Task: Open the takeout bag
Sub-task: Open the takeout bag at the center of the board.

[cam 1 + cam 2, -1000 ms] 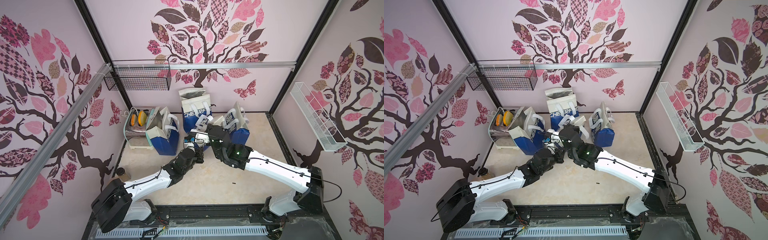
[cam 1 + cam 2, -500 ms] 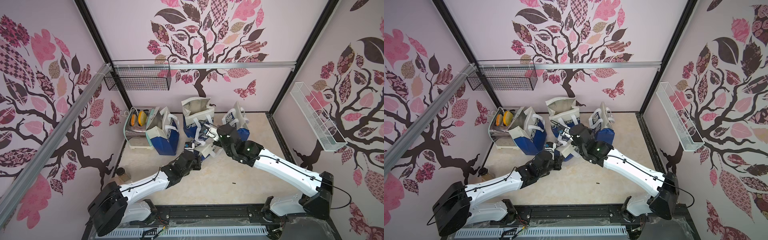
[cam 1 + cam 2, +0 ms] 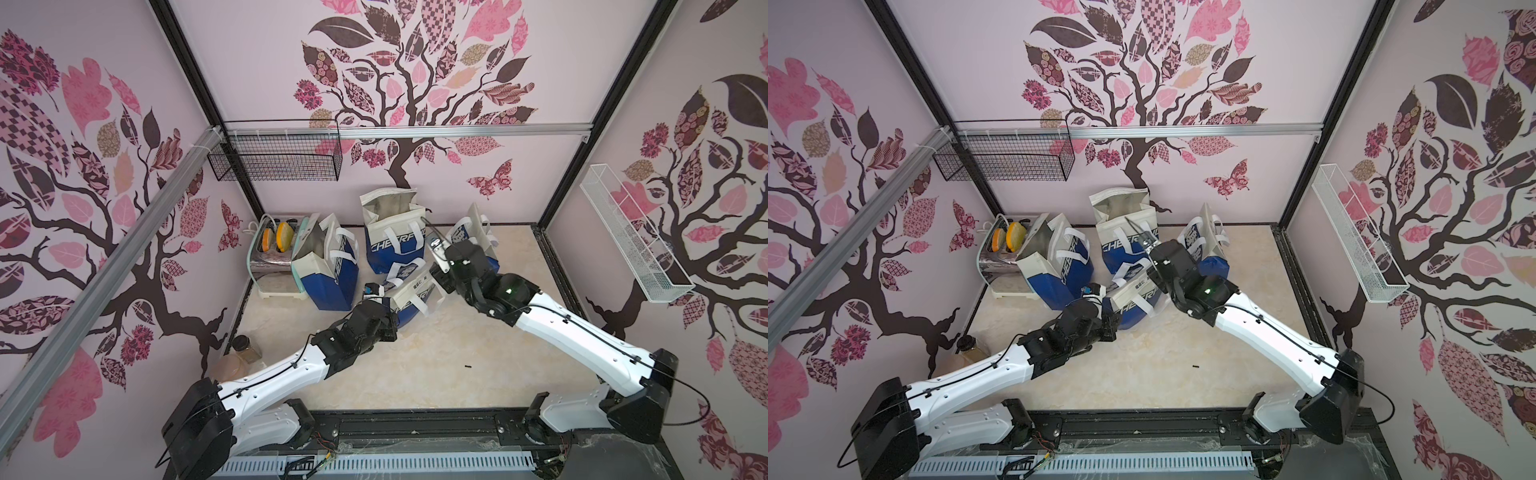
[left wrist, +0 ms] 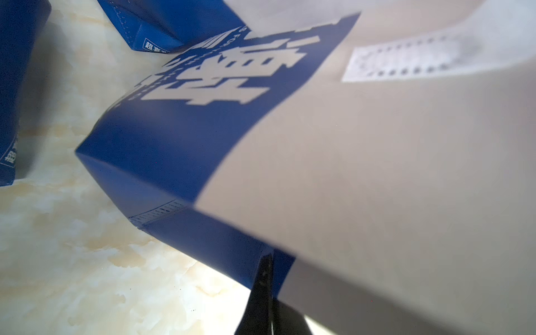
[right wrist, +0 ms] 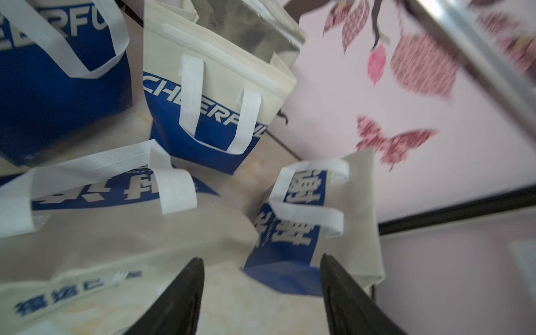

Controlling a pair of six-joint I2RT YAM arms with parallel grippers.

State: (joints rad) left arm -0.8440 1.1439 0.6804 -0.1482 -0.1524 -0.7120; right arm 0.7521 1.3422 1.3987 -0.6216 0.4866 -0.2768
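The takeout bag (image 3: 411, 297) (image 3: 1138, 301), cream above and blue below with white handles, leans over in the middle of the floor. My left gripper (image 3: 382, 295) (image 4: 268, 261) is shut on its cream upper edge, and the bag's wall (image 4: 377, 174) fills much of the left wrist view. My right gripper (image 3: 434, 253) (image 5: 261, 266) hovers open just right of the bag (image 5: 116, 240). Nothing is between its fingers (image 5: 191, 284), and they are apart from the bag. I cannot see the bag's mouth.
Three similar bags stand behind: one at the left (image 3: 328, 266), one open at the back centre (image 3: 395, 232), a small one at the right (image 3: 478, 237). A toaster (image 3: 274, 253) sits back left, a jar (image 3: 247, 349) by the left wall. Wire baskets (image 3: 278, 162) (image 3: 631, 241) hang on the walls.
My right gripper has opened, let go of the bag and drawn off to the right. My left gripper, still shut, has pulled the bag toward the front, and it now leans over.
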